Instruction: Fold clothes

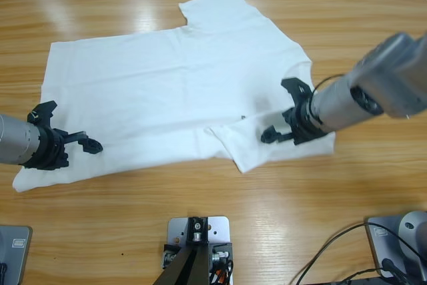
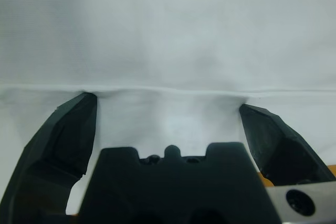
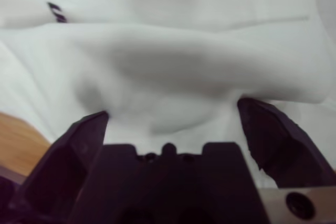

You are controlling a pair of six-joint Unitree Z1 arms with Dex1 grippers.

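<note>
White cotton T-shirt [image 1: 173, 91] lies spread on the wooden table [image 1: 220, 191], hem toward the left, one sleeve pointing to the far edge. At the left, the left gripper [image 1: 85, 143] rests low over the hem edge, jaws spread wide, cloth between them but not clamped. Its wrist view shows the hem seam [image 2: 168, 88] running straight across just past the jaw tips. At the right, the right gripper [image 1: 275, 131] sits on the near sleeve [image 1: 257, 145], jaws apart, a raised fold [image 3: 173, 72] of cloth ahead of them. Small dark lettering [image 3: 56, 12] shows beyond that fold.

Left end effector [image 1: 93, 145] and right end effector [image 1: 269, 135] both gape wide
</note>
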